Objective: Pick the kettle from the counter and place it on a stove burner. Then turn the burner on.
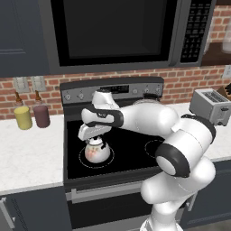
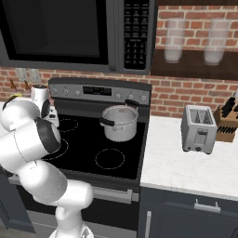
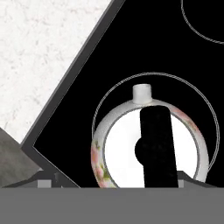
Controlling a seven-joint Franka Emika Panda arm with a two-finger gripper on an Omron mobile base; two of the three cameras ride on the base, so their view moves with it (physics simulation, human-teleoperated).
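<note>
One kettle (image 3: 148, 148) sits inside the stove burner (image 3: 105, 103) ring, pincer (image 1: 92, 134) above.

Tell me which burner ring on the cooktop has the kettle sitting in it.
The front-left ring, nearest the counter with the two bottles. The kettle sits inside it; the other front ring is bare.

The kettle (image 3: 101, 162) looks like glazed white china with faint pink flowers, its handle (image 3: 158, 148) matt black. The cooktop (image 1: 131, 151) is smooth black glass with thin white rings. The counter (image 1: 27, 153) has a pale, speckled stone look. The pot (image 2: 120, 122) is brushed grey steel, and the toaster (image 2: 200, 128) is dull silver metal. The wall (image 2: 172, 97) behind is rough red brick.
</note>
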